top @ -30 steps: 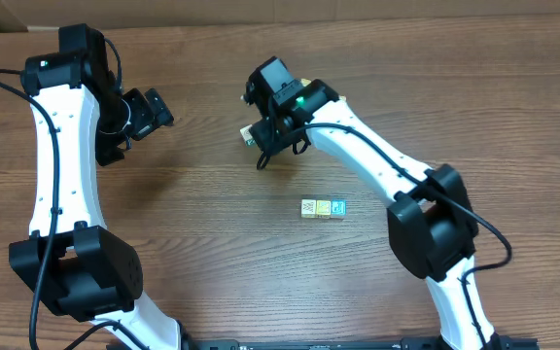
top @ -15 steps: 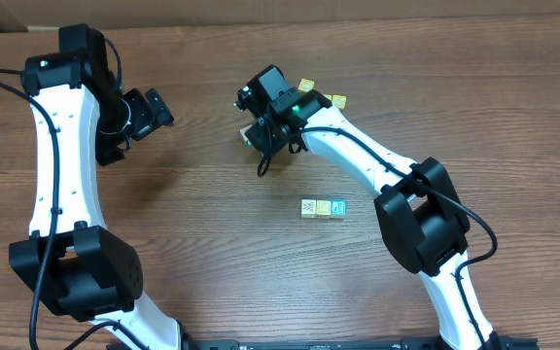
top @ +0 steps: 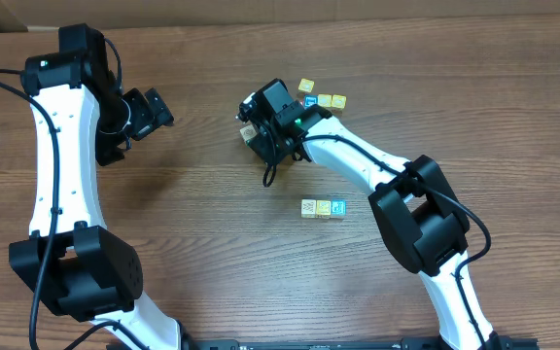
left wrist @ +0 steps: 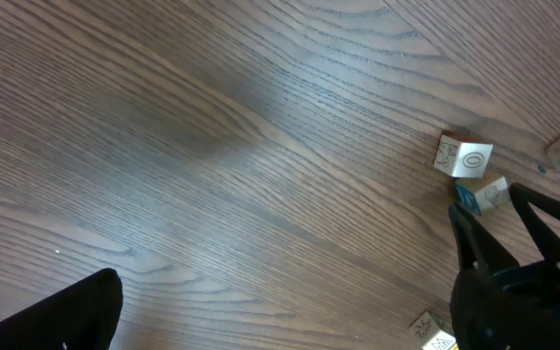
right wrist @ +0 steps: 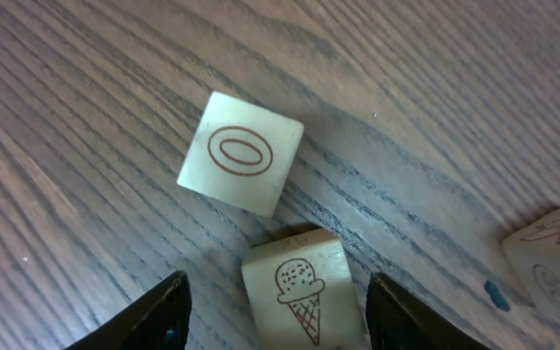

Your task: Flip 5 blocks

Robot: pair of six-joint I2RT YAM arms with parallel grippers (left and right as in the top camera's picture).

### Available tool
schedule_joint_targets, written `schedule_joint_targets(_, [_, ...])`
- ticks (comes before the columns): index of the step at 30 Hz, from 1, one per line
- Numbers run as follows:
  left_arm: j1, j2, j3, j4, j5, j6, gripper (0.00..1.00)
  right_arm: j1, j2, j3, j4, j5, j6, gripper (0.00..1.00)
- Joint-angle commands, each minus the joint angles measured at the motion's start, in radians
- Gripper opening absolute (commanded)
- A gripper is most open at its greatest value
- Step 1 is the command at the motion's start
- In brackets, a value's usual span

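Two whitish blocks lie close together. One shows an oval drawing (right wrist: 241, 153). The other shows an ice-cream cone (right wrist: 299, 287) and sits between the fingers of my right gripper (right wrist: 275, 297), which is open with a gap on each side of it. From overhead the right gripper (top: 258, 133) hangs over this pair, left of the table's middle. A row of three more blocks (top: 323, 208), pale yellow, yellow and blue, lies nearer the front. The left wrist view shows the oval block (left wrist: 472, 158) too. My left gripper (top: 150, 111) is open and holds nothing, far off to the left.
A cluster of small cubes (top: 321, 97), mostly yellow with one blue face, sits behind the right arm. A cube with a red corner (right wrist: 552, 258) lies just right of the right gripper. Bare wooden table (left wrist: 212, 146) spreads below the left gripper.
The right wrist has come down and turned a little, uncovering the cube cluster behind it, while its gripper stayed over the two whitish blocks. The left arm has not moved.
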Motion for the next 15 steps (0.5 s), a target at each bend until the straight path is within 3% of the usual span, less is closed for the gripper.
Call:
schedule_joint_targets(1, [0.0,0.011,0.0,0.001,-0.006,-0.003,1.0,-0.002,0.007,-0.01,0.018,-0.006,-0.007,0.59])
schedule_joint_targets(9, [0.0,0.011,0.0,0.001,-0.006,-0.003,1.0,-0.002,0.007,-0.01,0.008,-0.006,0.001,0.46])
schedule_joint_targets(15, [0.0,0.011,0.0,0.0,-0.007,-0.003,1.0,-0.002,0.007,-0.01,-0.016,-0.006,0.001,0.47])
